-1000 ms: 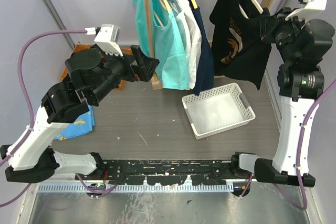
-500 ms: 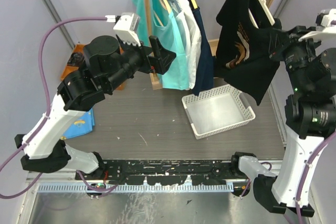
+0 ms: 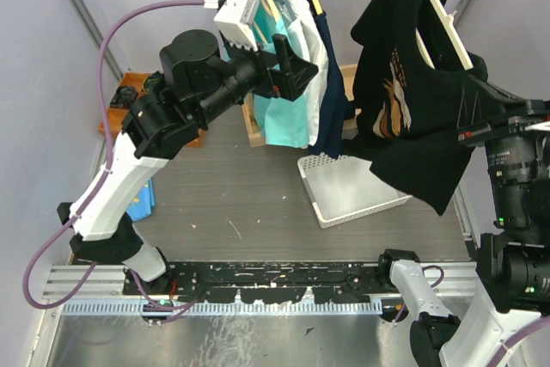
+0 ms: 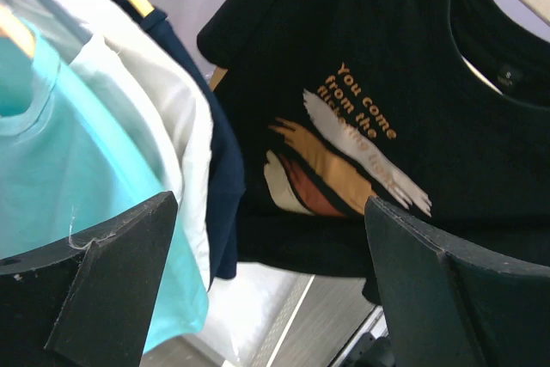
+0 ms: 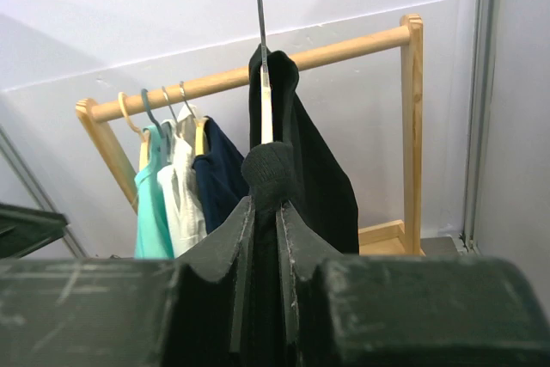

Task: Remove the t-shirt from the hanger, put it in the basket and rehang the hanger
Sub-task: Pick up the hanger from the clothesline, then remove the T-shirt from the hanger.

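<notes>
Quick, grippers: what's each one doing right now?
Left gripper: open, holding nothing.
Right gripper: shut on the black t-shirt with an orange print, which hangs on a white hanger.

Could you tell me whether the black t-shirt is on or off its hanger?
On: the hanger passes through the neck of the t-shirt, hook above.

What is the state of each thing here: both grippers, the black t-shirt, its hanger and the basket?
black t-shirt: on its hanger, held in the air beside the rail.
white hanger: inside the t-shirt, hook free of the rail.
right gripper: shut on the black t-shirt.
left gripper: open, holding nothing.
white basket: upright on the table, visible part empty.
</notes>
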`<state>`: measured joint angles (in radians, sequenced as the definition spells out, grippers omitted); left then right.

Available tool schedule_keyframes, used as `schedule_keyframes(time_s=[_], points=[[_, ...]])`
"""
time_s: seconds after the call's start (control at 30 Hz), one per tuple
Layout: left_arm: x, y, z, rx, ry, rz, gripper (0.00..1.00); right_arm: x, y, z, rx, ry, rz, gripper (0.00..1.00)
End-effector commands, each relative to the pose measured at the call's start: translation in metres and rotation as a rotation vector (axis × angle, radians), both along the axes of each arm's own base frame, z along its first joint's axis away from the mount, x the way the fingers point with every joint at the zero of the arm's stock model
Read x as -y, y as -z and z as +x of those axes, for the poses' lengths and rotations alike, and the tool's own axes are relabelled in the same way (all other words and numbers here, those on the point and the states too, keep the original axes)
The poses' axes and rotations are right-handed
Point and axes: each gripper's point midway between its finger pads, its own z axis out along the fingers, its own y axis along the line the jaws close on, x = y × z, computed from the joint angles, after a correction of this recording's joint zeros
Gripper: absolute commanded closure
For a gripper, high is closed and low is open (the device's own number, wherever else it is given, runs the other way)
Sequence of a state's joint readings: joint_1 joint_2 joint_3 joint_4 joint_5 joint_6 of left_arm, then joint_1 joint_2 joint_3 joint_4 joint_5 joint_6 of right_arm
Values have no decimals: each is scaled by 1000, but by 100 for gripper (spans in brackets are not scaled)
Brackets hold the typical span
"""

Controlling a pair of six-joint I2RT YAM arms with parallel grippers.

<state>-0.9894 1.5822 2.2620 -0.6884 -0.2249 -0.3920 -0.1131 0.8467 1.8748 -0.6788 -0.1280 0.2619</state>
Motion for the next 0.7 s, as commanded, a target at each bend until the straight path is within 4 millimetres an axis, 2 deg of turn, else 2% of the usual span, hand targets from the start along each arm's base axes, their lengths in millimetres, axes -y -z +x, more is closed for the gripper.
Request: schedule_keyframes(time_s=[0.0, 0.37, 0.67], points=[[19, -18, 3, 62, 79, -34, 2, -10, -27, -20, 104, -52, 28, 99], [72, -15, 13, 62, 204, -89, 1, -16, 21, -38, -2, -69, 35, 99], [112, 9, 22, -2, 279, -100, 2, -16, 44, -46, -53, -57, 9, 99]])
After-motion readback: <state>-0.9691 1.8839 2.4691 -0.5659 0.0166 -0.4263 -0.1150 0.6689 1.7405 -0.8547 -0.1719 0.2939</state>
